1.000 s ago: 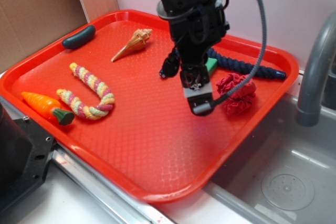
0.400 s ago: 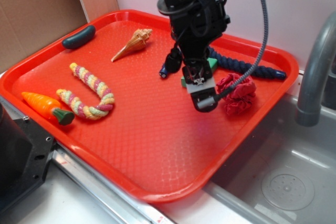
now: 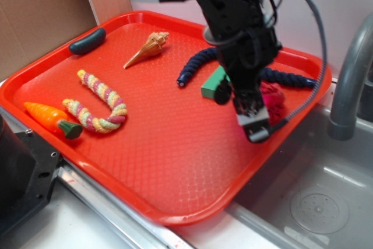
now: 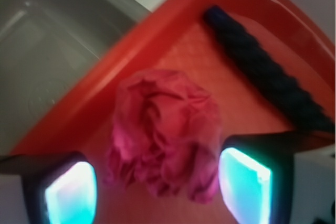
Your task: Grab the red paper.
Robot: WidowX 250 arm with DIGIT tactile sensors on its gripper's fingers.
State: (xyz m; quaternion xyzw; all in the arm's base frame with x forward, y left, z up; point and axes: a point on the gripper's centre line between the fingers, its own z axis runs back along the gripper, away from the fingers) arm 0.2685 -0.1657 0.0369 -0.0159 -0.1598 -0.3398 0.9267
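The red paper (image 3: 274, 102) is a crumpled crimson ball lying on the tray near its right rim, partly hidden behind the arm in the exterior view. In the wrist view the red paper (image 4: 164, 134) lies just ahead of and between my two glowing pads (image 4: 243, 182). My gripper (image 4: 157, 192) is open, jaws wide apart on either side of the ball, not touching it. From outside, my gripper (image 3: 252, 119) hangs over the tray's right edge, directly in front of the paper.
The red tray (image 3: 175, 155) also holds a green block (image 3: 213, 83), a dark blue rope (image 3: 285, 78), a shell (image 3: 148, 48), a striped rope cane (image 3: 102, 102), a toy carrot (image 3: 51, 118) and a dark green piece (image 3: 87, 40). A sink basin (image 3: 315, 196) and faucet (image 3: 349, 80) lie to the right.
The arm has swung right from the tray's middle to over the red paper, uncovering the green block and rope end. The jaws now straddle the paper.
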